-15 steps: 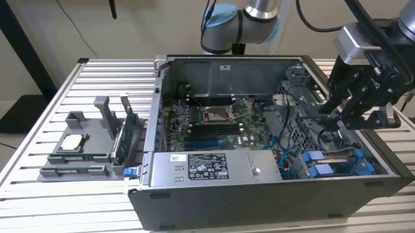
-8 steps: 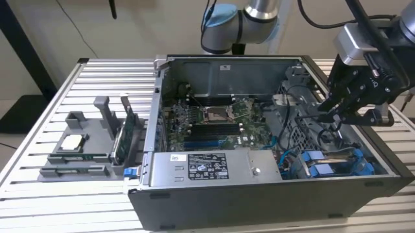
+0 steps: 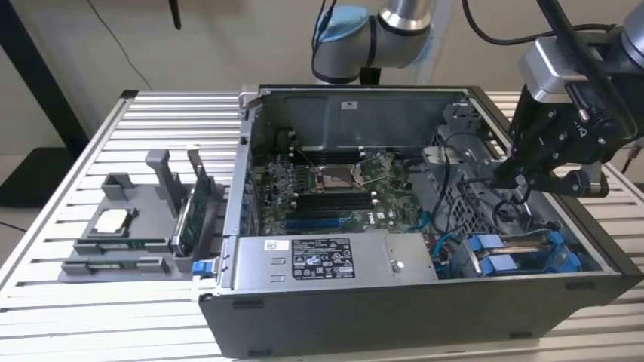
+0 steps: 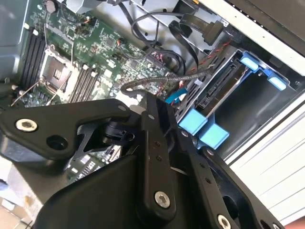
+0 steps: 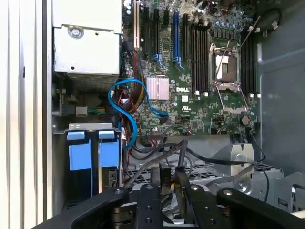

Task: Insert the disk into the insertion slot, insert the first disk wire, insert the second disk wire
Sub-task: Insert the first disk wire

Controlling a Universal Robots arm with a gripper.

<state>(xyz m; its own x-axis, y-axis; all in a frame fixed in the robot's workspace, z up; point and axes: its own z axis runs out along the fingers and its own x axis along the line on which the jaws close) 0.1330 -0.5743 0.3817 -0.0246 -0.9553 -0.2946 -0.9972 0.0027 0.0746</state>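
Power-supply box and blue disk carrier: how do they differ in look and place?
The power-supply box is grey metal with a white label; the blue disk carrier is bright plastic. The box looks larger and lies to the exterior view's left of the carrier. Both sit inside the computer case.

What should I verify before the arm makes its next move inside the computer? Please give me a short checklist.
1. Disk lies inside the slot, blue carrier ends showing: ok.
2. Anything plugged into the disk: cannot tell.
3. Gripper is over the open case, near the slot: ok.
4. Gripper holding anything: cannot tell.
5. Way to the slot free of loose cables: not ok. Black cables lie right by the gripper.
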